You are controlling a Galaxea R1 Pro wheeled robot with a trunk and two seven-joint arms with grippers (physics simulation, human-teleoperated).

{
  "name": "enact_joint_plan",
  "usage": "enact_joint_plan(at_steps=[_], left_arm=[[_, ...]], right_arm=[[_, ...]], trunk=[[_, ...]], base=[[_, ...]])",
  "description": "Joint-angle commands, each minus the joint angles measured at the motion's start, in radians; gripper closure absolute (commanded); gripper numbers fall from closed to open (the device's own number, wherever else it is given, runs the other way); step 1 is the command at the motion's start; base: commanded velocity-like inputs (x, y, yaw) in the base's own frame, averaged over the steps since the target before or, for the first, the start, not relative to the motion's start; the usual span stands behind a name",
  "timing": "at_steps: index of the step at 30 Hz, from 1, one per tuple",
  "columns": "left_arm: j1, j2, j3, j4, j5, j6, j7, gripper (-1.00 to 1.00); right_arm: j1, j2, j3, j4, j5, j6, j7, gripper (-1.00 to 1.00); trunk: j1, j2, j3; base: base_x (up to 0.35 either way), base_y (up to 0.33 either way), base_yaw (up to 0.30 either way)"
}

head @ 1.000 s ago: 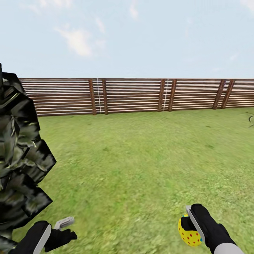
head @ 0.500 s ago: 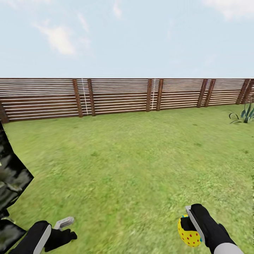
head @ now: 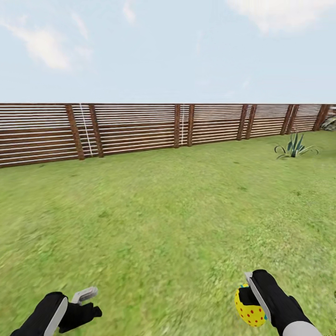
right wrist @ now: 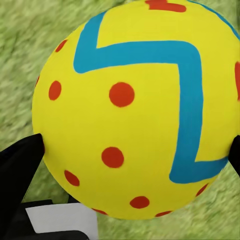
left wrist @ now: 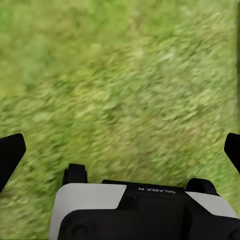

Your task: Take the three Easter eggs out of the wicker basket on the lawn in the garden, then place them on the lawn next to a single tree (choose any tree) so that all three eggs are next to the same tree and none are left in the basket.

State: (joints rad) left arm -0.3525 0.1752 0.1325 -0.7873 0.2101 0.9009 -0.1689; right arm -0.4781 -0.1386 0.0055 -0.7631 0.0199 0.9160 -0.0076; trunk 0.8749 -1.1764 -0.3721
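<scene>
My right gripper point(head: 248, 295) is shut on one yellow Easter egg point(head: 247, 311) with a blue zigzag and red dots, held low at the head view's bottom right over the lawn point(head: 168, 210). In the right wrist view the egg point(right wrist: 135, 110) sits between the black fingers point(right wrist: 20, 160) with grass behind it. My left gripper point(head: 88, 303) hangs at the bottom left, open and empty. The left wrist view has its fingertips point(left wrist: 12, 152) spread wide above bare grass point(left wrist: 125, 90). The wicker basket and the tree are out of view.
A brown slatted wooden fence point(head: 140, 126) runs across the far side of the lawn. A spiky green plant point(head: 295, 145) grows at the far right near the fence. Open grass stretches from the grippers to the fence.
The camera has swung to the right: the dark foliage at the left edge slid out of the picture and the spiky plant came in. Both grippers hold the same pose.
</scene>
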Motion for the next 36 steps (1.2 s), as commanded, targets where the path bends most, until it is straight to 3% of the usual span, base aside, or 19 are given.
enact_joint_plan(at_steps=[1, 12, 36], left_arm=[[0.000, 0.000, 0.003, 0.000, -0.001, 0.004, -0.004, -1.00], [0.000, 0.000, 0.003, 0.000, -0.001, 0.006, -0.004, -1.00], [0.000, 0.000, 0.003, 0.000, -0.002, 0.006, -0.004, -1.00]], right_arm=[[-0.001, 0.000, 0.001, -0.001, 0.002, 0.004, -0.001, 1.00], [-0.001, 0.000, 0.001, -0.001, 0.002, 0.003, -0.002, 1.00], [-0.001, -0.001, 0.001, -0.001, 0.001, 0.003, -0.003, 1.00]], trunk=[[0.001, -0.001, -0.001], [0.001, -0.001, -0.001], [0.001, -0.001, -0.002]], base=[[0.337, 0.077, -0.276], [0.337, 0.069, -0.269], [0.337, 0.136, -0.008]])
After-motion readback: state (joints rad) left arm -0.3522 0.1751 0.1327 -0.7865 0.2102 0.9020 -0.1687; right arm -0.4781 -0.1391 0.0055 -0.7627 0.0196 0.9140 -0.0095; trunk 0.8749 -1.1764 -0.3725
